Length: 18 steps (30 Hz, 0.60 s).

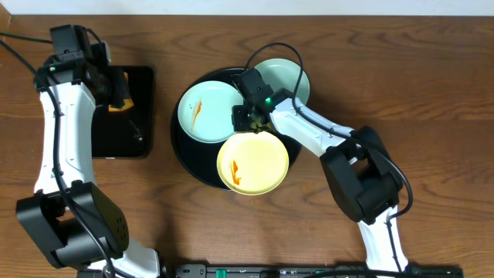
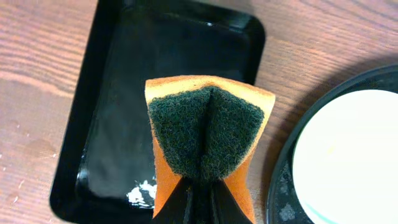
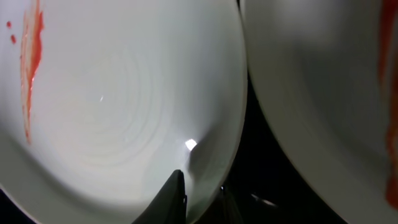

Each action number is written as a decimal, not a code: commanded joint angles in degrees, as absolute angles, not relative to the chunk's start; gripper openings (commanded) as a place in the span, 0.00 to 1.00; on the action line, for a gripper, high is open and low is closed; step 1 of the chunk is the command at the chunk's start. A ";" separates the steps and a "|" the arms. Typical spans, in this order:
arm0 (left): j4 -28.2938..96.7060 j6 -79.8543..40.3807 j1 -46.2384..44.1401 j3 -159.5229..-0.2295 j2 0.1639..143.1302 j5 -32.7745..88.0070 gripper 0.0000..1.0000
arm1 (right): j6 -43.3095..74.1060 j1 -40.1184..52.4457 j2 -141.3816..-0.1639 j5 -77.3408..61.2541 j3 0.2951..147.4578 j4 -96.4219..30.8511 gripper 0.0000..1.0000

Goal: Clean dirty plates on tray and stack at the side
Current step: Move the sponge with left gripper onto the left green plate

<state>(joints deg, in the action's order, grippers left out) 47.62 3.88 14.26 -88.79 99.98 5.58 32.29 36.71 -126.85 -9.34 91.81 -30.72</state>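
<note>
The round black tray (image 1: 184,151) holds three plates. A pale blue-green plate (image 1: 202,116) with an orange smear lies at its left. A second blue-green plate (image 1: 289,77) lies at the back right, and a pale yellow plate (image 1: 258,158) with a smear lies in front. My right gripper (image 1: 245,117) is closing on the right rim of the smeared blue-green plate (image 3: 112,106), with one finger above the rim and one below (image 3: 200,196). My left gripper (image 1: 116,94) is shut on an orange sponge with a dark green scrub face (image 2: 208,130), above the rectangular tray.
A smaller rectangular black tray (image 1: 127,135) lies at the left, with white residue in one corner (image 2: 142,193). The round tray's rim (image 2: 283,186) and the edge of a plate (image 2: 354,155) show at the right of the left wrist view. Bare wooden table surrounds both trays.
</note>
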 commanded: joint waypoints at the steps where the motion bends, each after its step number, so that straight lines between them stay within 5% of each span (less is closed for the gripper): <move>1: 46.74 4.93 12.69 -89.86 99.66 6.20 0.07 | 33.80 37.60 -128.46 -6.63 92.55 -31.09 0.14; 5: 45.17 4.91 10.33 -89.84 99.68 6.22 0.07 | 35.38 37.58 -130.32 -6.68 92.55 -31.00 0.01; 18: 45.63 4.64 3.27 -89.10 105.34 8.58 0.07 | 35.97 37.58 -130.78 -6.68 92.55 -30.81 0.01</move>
